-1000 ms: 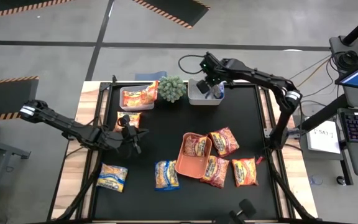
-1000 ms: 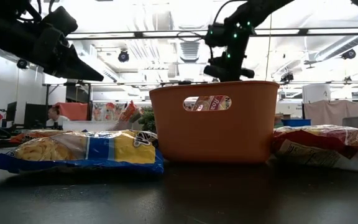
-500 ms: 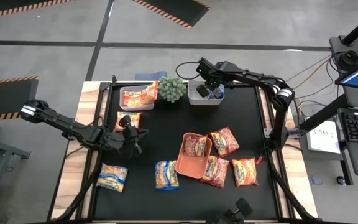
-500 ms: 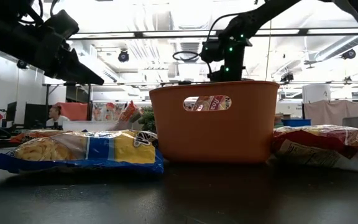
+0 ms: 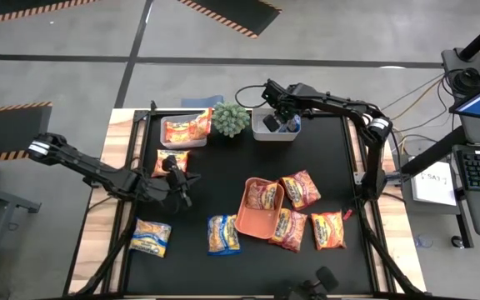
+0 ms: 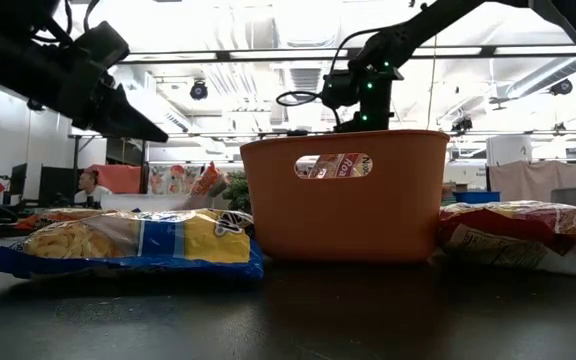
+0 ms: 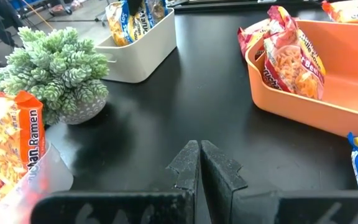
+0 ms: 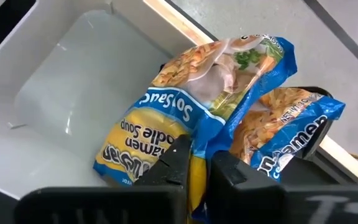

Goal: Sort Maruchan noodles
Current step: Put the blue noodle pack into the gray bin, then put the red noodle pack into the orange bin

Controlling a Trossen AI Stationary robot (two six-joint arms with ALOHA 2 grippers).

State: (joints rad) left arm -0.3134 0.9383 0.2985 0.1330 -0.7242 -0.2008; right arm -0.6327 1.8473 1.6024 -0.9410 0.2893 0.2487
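Observation:
My right gripper (image 5: 279, 117) reaches down into the grey bin (image 5: 265, 132) at the table's far side, shut on a yellow-and-blue noodle packet (image 8: 210, 93). A second such packet (image 8: 291, 134) lies in the bin beside it. My left gripper (image 7: 199, 167) hovers shut over the table's left middle (image 5: 182, 185), touching nothing. Loose packets lie flat on the table: orange (image 5: 171, 161), yellow-and-blue (image 5: 151, 237) (image 5: 223, 234), dark red (image 5: 299, 189) (image 5: 288, 228), orange (image 5: 328, 230). One dark red packet (image 5: 262, 197) rests in the orange tray (image 5: 248, 218). My right gripper pinches the near edge (image 8: 199, 168) of the yellow-and-blue packet between its two fingers, coming steeply from above. The packet is inside the grey bin (image 8: 73, 81), leaning against the second packet there, with its far end (image 8: 260, 56) away from the fingers.
A clear bin (image 5: 171, 138) with orange packets stands at the far left. A small potted plant (image 5: 231, 119) sits between the two bins. The middle of the black table (image 5: 223, 175) holds the orange tray. In the low view a person (image 6: 90, 184) sits far behind.
My right gripper has sunk into the grey bin with the yellow-and-blue packet, tipping more steeply down and drifting slightly toward the table's left.

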